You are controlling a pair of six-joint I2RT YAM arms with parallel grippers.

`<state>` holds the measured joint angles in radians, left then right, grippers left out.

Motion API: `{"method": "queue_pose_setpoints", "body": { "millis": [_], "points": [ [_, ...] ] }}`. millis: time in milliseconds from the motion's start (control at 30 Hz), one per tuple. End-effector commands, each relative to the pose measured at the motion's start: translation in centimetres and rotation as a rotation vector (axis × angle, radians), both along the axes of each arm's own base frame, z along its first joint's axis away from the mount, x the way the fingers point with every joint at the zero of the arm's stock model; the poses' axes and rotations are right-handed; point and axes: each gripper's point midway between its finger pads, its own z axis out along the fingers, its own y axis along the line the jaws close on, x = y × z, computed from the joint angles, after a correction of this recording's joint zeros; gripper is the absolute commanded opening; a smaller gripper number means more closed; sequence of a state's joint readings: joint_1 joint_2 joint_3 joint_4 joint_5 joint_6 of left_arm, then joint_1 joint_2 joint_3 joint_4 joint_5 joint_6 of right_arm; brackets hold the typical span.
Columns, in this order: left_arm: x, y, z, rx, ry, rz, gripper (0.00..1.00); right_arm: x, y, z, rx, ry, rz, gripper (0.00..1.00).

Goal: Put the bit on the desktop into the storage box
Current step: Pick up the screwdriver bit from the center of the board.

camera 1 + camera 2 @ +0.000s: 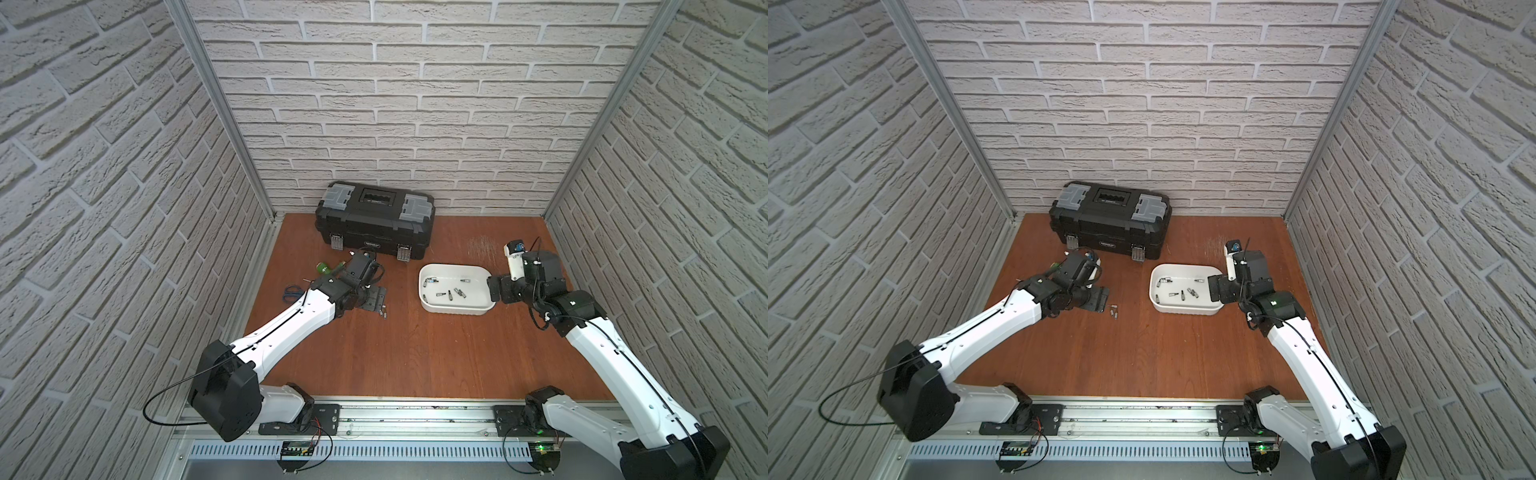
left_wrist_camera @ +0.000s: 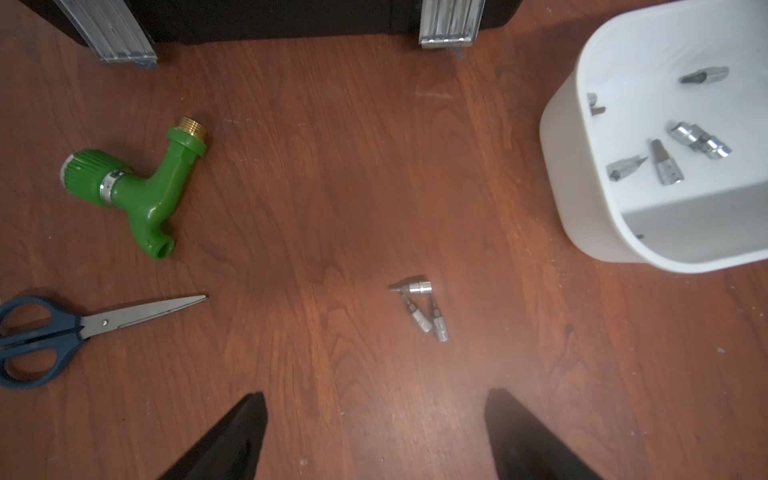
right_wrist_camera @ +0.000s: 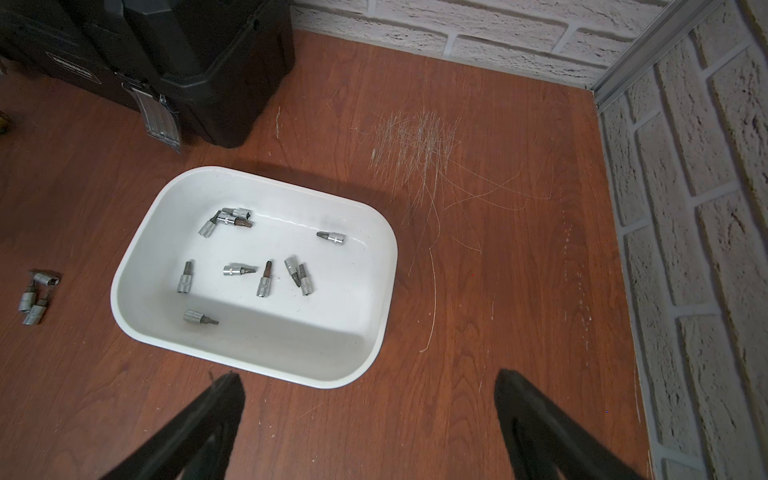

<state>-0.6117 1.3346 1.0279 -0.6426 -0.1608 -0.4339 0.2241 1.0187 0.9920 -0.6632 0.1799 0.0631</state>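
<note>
**A:** Top views first; any writing to read?

**B:** The black toolbox (image 1: 374, 220) at the far wall has a small plate on its front, too small to read; the storage box (image 1: 453, 310) sits on the worktop (image 1: 415, 357), right of the toolbox and a little nearer, with stored bits (image 1: 451, 293) scattered inside; the loose bits (image 1: 1113, 311) lie on bare wood left of the storage box, apart from it.

**A:** And the left wrist view?

**B:** The left fingers (image 2: 232, 440) stand wide apart and hold nothing; the three loose bits lie in a tight cluster between them and the toolbox; a green tap (image 2: 137, 187) and blue-handled scissors (image 2: 83, 328) lie farther left, the scissors nearer.

**A:** The right wrist view?

**B:** The toolbox plate (image 3: 72, 68) shows pale letters, too blurred to read; the right fingers (image 3: 540, 436) are spread wide and empty, over the worktop by the right end of the storage box; about ten stored bits lie flat on its floor; a scuffed pale patch (image 3: 415, 141) marks the wood beyond the box, toward the far wall.
</note>
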Motion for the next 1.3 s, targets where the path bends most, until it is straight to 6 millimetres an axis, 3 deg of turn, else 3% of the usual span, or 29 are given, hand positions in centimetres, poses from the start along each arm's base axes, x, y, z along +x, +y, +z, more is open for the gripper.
{"method": "queue_pose_setpoints", "body": {
  "millis": [0,100,300,467,700,767,1267],
  "points": [
    [-1.0,0.1,-1.0,-0.005,0.082,0.018,0.76,0.5,-0.4,0.6,-0.004,-0.025,-0.015,0.99],
    [-1.3,-0.6,-1.7,0.019,0.146,0.012,0.65,0.5,-0.5,0.6,-0.010,-0.027,-0.021,0.99],
    [-1.0,-2.1,-3.4,0.123,0.231,-0.047,0.54,0.4,-0.7,0.6,-0.017,-0.030,-0.026,0.99],
    [0.0,-3.7,-4.4,0.148,0.278,-0.092,0.50,0.3,-0.8,0.5,-0.019,-0.030,-0.029,0.99],
    [-0.3,-6.6,-6.5,0.100,0.350,-0.152,0.42,0.2,-1.1,0.6,-0.029,-0.038,-0.040,0.99],
    [-0.4,-6.9,-7.2,0.097,0.367,-0.151,0.37,0.2,-1.2,0.6,-0.032,-0.040,-0.043,0.99],
    [-0.5,-7.0,-9.6,0.109,0.406,-0.138,0.29,0.3,-1.4,0.5,-0.040,-0.041,-0.049,0.99]
  ]
}}
